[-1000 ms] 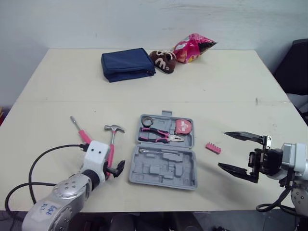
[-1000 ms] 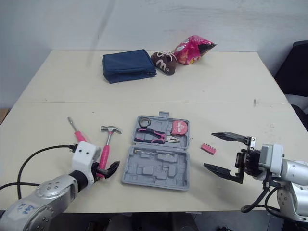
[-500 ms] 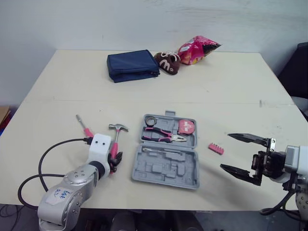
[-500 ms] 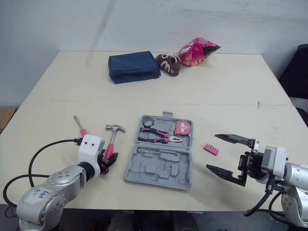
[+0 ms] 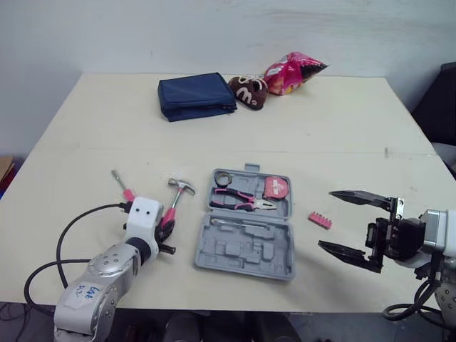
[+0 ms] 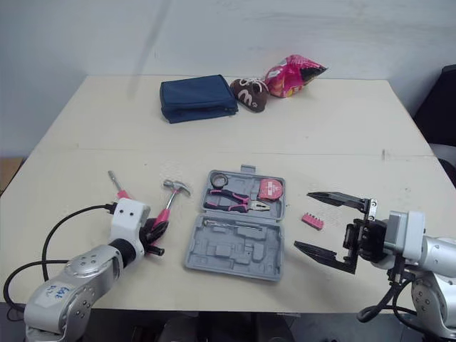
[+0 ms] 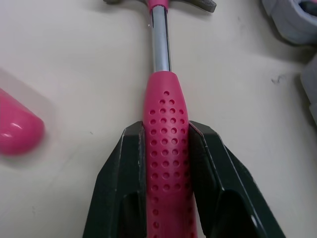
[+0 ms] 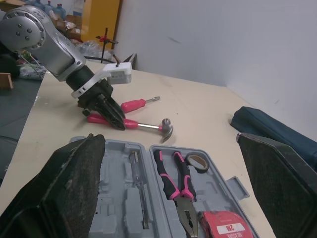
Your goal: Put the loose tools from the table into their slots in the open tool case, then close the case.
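Observation:
My left gripper is shut on the pink dotted handle of the hammer, which lies on the table left of the open grey tool case. A pink-handled screwdriver lies just left of the hammer. The case's far half holds pliers, a tape measure and a ring; its near half shows moulded slots. A pink bit strip lies right of the case. My right gripper stands wide open there, holding nothing, its fingertips on either side of the strip in the eye views.
A navy pouch, a brown shoe and a pink snack bag sit at the table's far side. A black cable loops by my left arm. The table's front edge runs just below the case.
My left gripper has closed onto the hammer's handle, and the hammer has turned slightly, head toward the case. The right gripper has edged left toward the bit strip. The camera shifted early on.

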`<state>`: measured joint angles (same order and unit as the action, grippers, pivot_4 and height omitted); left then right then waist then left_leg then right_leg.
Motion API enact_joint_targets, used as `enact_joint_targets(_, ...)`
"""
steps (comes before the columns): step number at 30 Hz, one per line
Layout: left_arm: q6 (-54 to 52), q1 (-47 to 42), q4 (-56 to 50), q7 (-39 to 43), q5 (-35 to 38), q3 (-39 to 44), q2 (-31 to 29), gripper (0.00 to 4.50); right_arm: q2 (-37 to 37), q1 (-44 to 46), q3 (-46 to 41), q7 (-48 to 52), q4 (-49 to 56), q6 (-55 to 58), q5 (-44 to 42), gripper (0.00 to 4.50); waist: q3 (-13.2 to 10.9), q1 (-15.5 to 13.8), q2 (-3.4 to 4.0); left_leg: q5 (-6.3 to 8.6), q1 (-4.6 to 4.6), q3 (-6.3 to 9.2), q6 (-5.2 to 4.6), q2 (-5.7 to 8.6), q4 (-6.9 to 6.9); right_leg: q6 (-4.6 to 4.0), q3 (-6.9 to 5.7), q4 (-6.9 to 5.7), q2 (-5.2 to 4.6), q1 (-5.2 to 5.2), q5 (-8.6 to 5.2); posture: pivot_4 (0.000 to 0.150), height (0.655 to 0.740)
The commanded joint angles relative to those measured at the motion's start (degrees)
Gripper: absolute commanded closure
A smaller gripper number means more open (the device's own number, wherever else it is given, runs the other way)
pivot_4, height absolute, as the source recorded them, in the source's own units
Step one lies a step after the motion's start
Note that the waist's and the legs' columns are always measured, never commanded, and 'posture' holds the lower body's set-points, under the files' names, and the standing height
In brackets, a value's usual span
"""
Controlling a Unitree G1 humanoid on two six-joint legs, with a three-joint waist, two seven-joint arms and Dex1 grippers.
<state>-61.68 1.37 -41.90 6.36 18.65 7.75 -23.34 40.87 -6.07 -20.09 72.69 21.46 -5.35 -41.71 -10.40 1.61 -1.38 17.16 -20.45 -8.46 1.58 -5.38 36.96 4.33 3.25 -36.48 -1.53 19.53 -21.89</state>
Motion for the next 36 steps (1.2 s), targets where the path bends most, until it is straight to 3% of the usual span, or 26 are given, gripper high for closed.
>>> enact_joint_targets(1,10.01,-1.14,-0.90,8.50,1.23,0.94,-3.99,3.93,0.17,-0.19,-0.76,-1.26,1.78,-0.06,0.72,0.00,-0.02,-0.01,-0.03,0.05,-0.08,-0.01,0.00,0.00,-0.01,-0.01,-0.01,0.07,-0.01,0.04,-0.01,0.150,0.7400)
enact_joint_targets(7,25.24,-5.66,3.44,27.33,5.01,0.47,-11.97,3.93,1.05,-1.92,-2.89,-2.42,2.31,0.46,1.68,0.00,-0.03,-0.05,-0.01,0.20,-0.40,-0.10,-0.05,-0.05,-0.03,0.00,-0.07,0.56,0.02,0.17,0.00,0.150,0.7400)
enact_joint_targets(11,33.43,-12.44,7.39,44.55,7.84,-3.86,-19.23,3.93,2.49,-4.64,-5.97,-1.71,1.42,0.80,1.35,0.00,-0.05,-0.24,0.02,0.20,-0.84,-0.24,-0.06,-0.05,0.04,0.05,-0.03,0.48,0.05,0.64,-0.03,0.150,0.7400)
enact_joint_targets(14,35.27,-18.40,10.73,52.25,8.09,-8.53,-22.06,3.93,2.76,-6.24,-7.26,-1.46,1.34,0.74,1.41,0.00,-0.06,-0.07,0.04,0.19,-0.85,-0.35,-0.07,-0.07,0.10,0.12,0.04,0.45,0.11,0.71,-0.01,0.150,0.7400)
enact_joint_targets(18,30.25,-29.05,14.35,61.49,3.93,-20.78,-26.54,3.93,2.52,-7.30,-8.14,-1.31,0.40,0.30,1.84,0.00,-0.10,0.22,0.06,0.15,-0.77,-0.46,-0.08,0.06,0.18,0.25,0.19,0.34,0.26,0.71,0.05,0.150,0.7400)
enact_joint_targets(23,26.04,-40.02,19.25,62.70,-1.90,-30.68,-23.74,3.93,2.04,-8.32,-8.29,-1.51,0.28,0.04,2.46,0.00,-0.12,0.03,0.09,0.00,-0.78,-0.48,-0.10,0.20,0.27,0.29,0.29,0.02,0.36,0.85,0.07,0.150,0.7400)
enact_joint_targets(30,14.41,-42.27,18.24,57.69,-5.31,-38.58,-17.70,3.93,0.63,-10.66,-8.39,-1.82,0.87,-1.16,3.91,0.00,-0.13,0.01,0.09,-0.03,-0.80,-0.52,-0.07,-0.11,0.30,0.34,0.38,-0.26,0.30,1.02,0.01,0.150,0.7400)
enact_joint_targets(36,10.54,-45.52,19.47,53.21,-8.85,-41.56,-12.83,3.93,0.72,-11.66,-9.48,-1.60,1.05,-1.92,3.71,0.00,-0.18,0.00,0.02,-0.08,-0.81,-0.48,-0.14,-0.10,0.70,0.35,0.39,-0.65,0.28,1.02,0.01,0.150,0.7400)
